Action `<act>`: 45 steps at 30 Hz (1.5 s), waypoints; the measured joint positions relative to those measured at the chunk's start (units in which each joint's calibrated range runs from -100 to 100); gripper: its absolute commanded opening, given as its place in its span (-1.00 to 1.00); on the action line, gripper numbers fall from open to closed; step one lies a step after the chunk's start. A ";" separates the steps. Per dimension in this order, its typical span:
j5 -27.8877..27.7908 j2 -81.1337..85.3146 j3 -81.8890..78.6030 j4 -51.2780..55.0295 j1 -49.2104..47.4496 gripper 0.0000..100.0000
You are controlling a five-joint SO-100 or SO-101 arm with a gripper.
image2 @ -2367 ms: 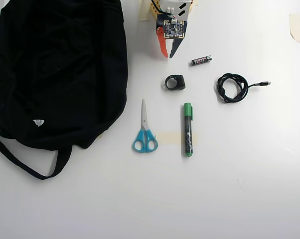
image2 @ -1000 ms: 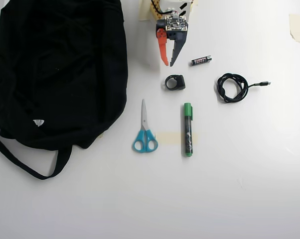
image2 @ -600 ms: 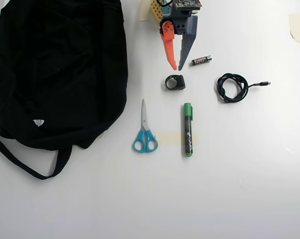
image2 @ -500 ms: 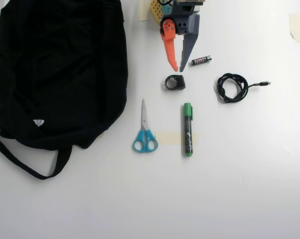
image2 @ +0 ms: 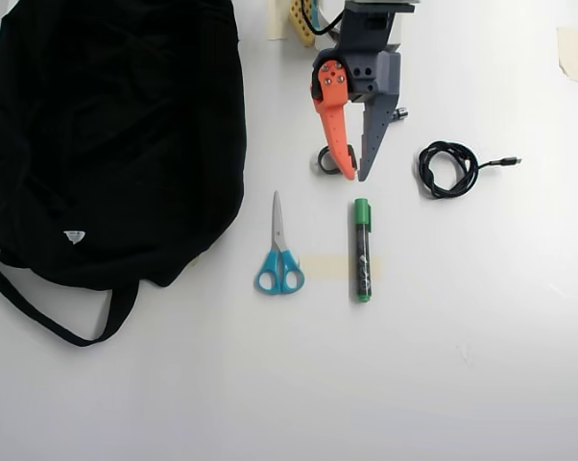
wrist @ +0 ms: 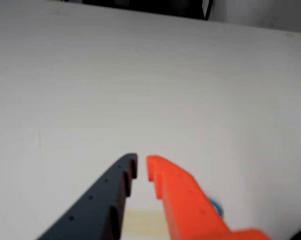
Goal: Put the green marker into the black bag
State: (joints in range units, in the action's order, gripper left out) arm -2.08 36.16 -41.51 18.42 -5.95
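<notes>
Fingers point(image2: 356, 179) above bare white table point(image2: 443, 365)

Overhead view: gripper point(image2: 357, 178) covers most of the small black ring-shaped object point(image2: 323, 159) just above the green marker point(image2: 362, 250), and part of the battery point(image2: 401, 113). Black bag point(image2: 107, 134) cut off at top and left edges; strap point(image2: 39, 312) runs out left. Wrist view: blurred throughout; the marker is not visible, only a blue smudge point(wrist: 214, 206) beside the orange finger point(wrist: 183, 200), unidentifiable. Both fingers cut by the bottom edge.
</notes>
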 measured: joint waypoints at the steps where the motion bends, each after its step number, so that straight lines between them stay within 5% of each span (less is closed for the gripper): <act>1: 0.00 -1.83 1.81 -0.17 0.00 -0.95; 16: 0.00 -23.66 26.65 -2.23 0.00 -0.95; 30: -0.10 -32.13 28.30 -18.98 -1.03 -0.95; 45: -0.24 -32.21 29.40 -19.67 -0.66 -0.95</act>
State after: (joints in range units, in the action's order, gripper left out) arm -2.32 3.94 -12.11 -1.25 -6.61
